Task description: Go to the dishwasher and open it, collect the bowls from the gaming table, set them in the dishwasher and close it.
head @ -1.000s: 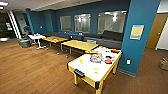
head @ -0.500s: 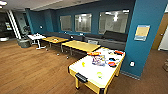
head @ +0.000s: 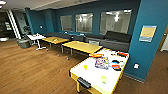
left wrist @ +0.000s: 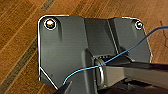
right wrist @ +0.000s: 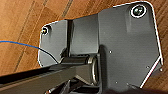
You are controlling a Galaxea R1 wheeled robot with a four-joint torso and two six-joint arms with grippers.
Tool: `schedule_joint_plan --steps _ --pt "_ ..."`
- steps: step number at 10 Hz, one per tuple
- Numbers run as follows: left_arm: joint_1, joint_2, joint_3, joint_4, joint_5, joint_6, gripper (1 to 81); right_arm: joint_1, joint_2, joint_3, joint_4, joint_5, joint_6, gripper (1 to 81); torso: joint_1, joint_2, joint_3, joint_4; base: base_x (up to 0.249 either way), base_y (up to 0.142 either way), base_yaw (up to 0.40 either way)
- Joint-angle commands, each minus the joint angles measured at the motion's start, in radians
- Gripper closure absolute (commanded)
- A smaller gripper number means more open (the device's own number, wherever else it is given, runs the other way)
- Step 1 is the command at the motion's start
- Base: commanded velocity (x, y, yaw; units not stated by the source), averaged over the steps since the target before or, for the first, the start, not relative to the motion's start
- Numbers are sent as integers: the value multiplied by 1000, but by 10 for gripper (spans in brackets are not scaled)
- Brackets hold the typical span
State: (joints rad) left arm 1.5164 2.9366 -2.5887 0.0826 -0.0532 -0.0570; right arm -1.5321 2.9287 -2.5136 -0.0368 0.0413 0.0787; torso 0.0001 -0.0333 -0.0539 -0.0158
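Observation:
The gaming table [head: 92, 73] stands at the lower right of the head view, with a white top, yellow sides and a black goal slot [head: 83, 82] at its near end. Small round things that may be bowls [head: 115, 65] lie near its far right edge; they are too blurred to be sure. Two small yellow pieces [head: 85, 67] [head: 104, 79] and a colourful flat box [head: 102, 62] also lie on the top. The dishwasher is out of view. Both wrist views look down at wooden floor [left wrist: 20, 30] [right wrist: 20, 25] past the robot's dark plate.
Yellow-topped tables [head: 81, 46] [head: 55, 40] and a white table [head: 36, 37] stand in a row beyond the gaming table. A dark sofa [head: 112, 41] runs along the blue wall with windows. A blue pillar [head: 147, 45] rises right of the gaming table. Open wooden floor [head: 32, 70] spreads left.
The whole head view has shifted a little: the camera has moved slightly closer to the gaming table. Nothing on the table has moved.

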Motion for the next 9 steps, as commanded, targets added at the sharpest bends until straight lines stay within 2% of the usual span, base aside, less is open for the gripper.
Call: schedule_joint_plan --steps 1,5,9 --pt "-44 -6 2 8 50 0 10 48 -4 10 -8 -52 -2 10 0 0 0 0 208 79 0" --pt "-44 -6 2 8 50 0 10 49 -4 9 -8 -52 -2 10 0 0 0 0 204 86 0" --pt "-43 -6 2 6 50 0 10 48 -4 7 -8 -52 -2 10 1 1 0 0 120 116 0"
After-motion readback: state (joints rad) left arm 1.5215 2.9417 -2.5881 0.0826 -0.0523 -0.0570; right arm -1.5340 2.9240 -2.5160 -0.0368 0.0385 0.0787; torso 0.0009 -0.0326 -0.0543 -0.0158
